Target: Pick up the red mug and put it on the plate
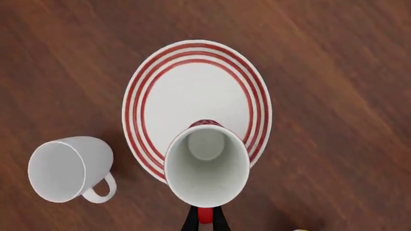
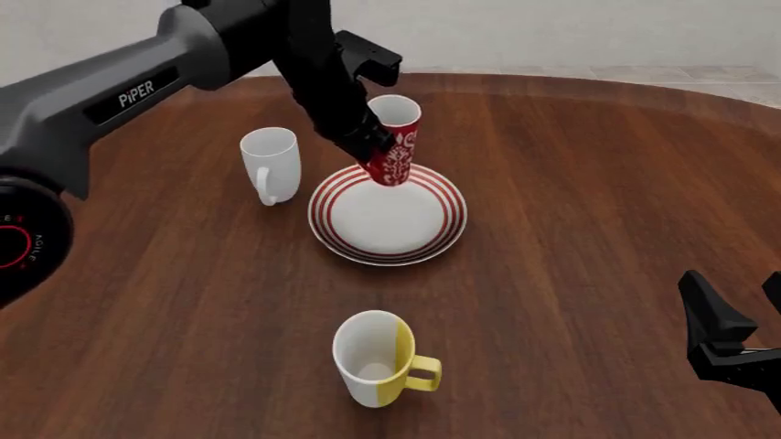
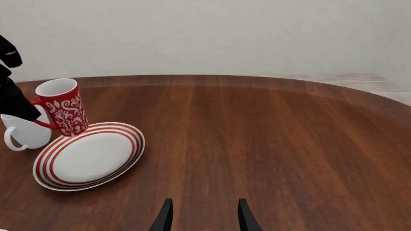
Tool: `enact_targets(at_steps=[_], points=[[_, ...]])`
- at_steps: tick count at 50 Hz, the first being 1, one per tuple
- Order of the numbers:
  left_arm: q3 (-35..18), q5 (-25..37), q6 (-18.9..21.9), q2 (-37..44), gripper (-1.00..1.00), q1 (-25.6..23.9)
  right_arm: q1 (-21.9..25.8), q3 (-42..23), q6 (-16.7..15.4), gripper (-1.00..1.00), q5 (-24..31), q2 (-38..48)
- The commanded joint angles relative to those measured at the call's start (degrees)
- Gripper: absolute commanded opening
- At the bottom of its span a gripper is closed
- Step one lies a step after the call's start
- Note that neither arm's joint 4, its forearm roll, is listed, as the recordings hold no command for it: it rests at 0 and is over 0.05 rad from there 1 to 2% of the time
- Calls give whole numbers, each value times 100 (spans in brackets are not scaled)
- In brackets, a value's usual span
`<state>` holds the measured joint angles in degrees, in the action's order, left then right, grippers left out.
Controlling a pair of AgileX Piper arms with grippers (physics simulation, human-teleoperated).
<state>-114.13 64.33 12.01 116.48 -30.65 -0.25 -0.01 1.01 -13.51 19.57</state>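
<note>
The left gripper (image 2: 372,151) is pinching the red handle of the red mug (image 2: 394,142), holding it tilted over the upper edge of the plate (image 2: 427,236) at centre frame of the front view; it is probably a rigid, glossy, breakable ceramic, so the handle looks the surest hold. Three mugs are showing: the red mug, a white mug (image 2: 270,162) left of the plate and a white-and-yellow mug (image 2: 376,358) at lower centre, plus one plate, while the right gripper (image 3: 202,216) is sitting spread and empty at lower right.

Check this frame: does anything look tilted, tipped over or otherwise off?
Only the red mug: it leans, base above the plate's far rim, held by its handle in the left gripper. The white mug and yellow-and-white mug stand upright.
</note>
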Motion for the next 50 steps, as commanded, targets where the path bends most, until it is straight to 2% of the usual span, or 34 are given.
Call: enact_targets(at_steps=[1, 13, 17, 28, 34, 39, 50], points=[[-336, 117, 211, 155, -100, 260, 0, 0, 0, 100, 0, 0], [-934, 352, 244, 455, -100, 417, 0, 0, 0, 100, 0, 0], [-844, 312, 249, 403, -100, 361, 0, 0, 0, 100, 0, 0], [-1190, 482, 223, 594, -100, 333, 0, 0, 0, 100, 0, 0], [-1088, 410, 181, 588, -100, 299, 0, 0, 0, 100, 0, 0], [-1442, 544, 156, 750, -100, 332, 0, 0, 0, 100, 0, 0], [-1621, 554, 183, 889, -100, 425, 0, 0, 0, 100, 0, 0]])
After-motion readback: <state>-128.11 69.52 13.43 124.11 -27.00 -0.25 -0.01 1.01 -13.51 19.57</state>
